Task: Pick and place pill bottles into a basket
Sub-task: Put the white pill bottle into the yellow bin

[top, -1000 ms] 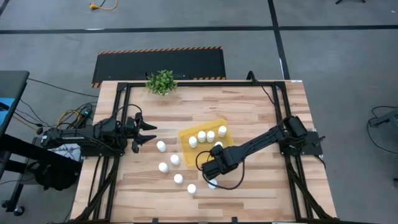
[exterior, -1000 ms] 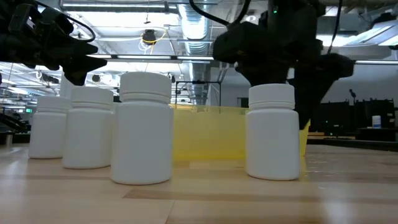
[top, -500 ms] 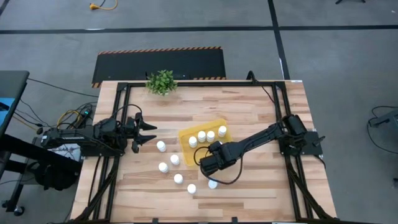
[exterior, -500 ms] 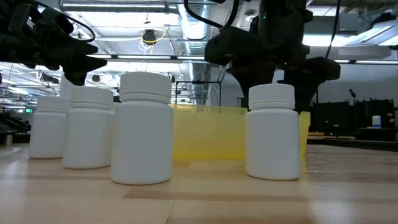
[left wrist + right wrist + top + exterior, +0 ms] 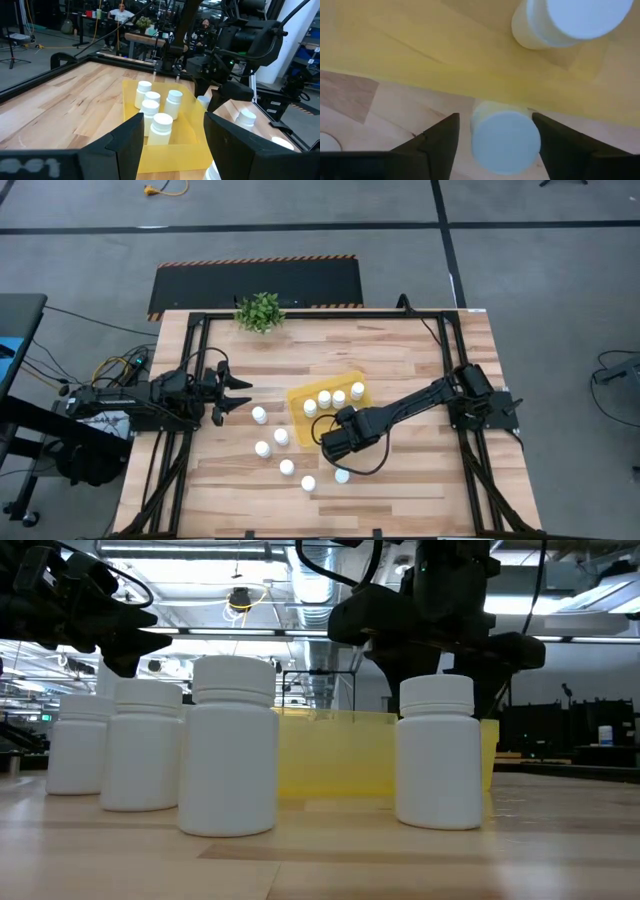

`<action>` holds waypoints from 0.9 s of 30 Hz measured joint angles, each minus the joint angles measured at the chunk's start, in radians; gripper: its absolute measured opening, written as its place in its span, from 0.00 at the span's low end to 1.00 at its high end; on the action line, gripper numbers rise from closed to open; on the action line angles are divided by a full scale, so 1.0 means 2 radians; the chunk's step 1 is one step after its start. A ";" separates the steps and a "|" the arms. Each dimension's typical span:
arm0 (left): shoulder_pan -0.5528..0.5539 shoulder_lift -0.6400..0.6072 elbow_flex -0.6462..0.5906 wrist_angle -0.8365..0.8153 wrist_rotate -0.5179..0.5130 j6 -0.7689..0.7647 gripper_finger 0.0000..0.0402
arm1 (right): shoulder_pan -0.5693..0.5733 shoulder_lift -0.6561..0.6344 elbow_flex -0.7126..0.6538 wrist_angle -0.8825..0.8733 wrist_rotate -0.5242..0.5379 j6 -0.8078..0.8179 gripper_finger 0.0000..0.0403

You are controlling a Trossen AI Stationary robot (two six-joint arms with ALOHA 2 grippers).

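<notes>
Shift: right gripper (image 5: pixel 331 447) has moved from the near loose bottles toward the basket.
Basket (image 5: pixel 303 426): mid-table, yellow, holding five bottles (image 5: pixel 324 397).
Right gripper: fingers apart, straddling one bottle (image 5: pixel 505 141) just outside the basket wall.
Left gripper (image 5: pixel 240 395): waits at left, narrowly parted, empty.

A small green potted plant (image 5: pixel 260 311) sits at the far edge of the wooden counter (image 5: pixel 420 360), near a black hazard-striped mat (image 5: pixel 255 285) on the floor.

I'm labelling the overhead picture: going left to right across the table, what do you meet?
Left gripper → lone pill bottle beside it → yellow basket holding five bottles → right gripper at the basket's near edge → right arm's base.
</notes>
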 joint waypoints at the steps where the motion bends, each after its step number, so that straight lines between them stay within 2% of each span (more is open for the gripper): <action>1: 0.000 0.000 0.000 0.000 0.000 0.000 0.48 | 0.000 0.000 0.000 0.000 0.000 0.000 0.57; 10: 0.000 0.000 0.000 0.000 0.000 0.000 0.48 | 0.000 -0.001 0.000 0.000 -0.005 0.000 0.42; 17: 0.000 0.000 0.000 0.000 0.000 0.000 0.48 | 0.009 -0.002 0.001 -0.002 -0.031 0.004 0.45; 21: 0.000 0.000 0.000 0.000 0.000 0.000 0.48 | 0.018 -0.004 0.022 -0.025 -0.036 0.004 0.43; 27: 0.000 0.000 0.000 0.000 0.000 0.000 0.48 | 0.021 -0.004 0.094 -0.135 -0.034 -0.018 0.41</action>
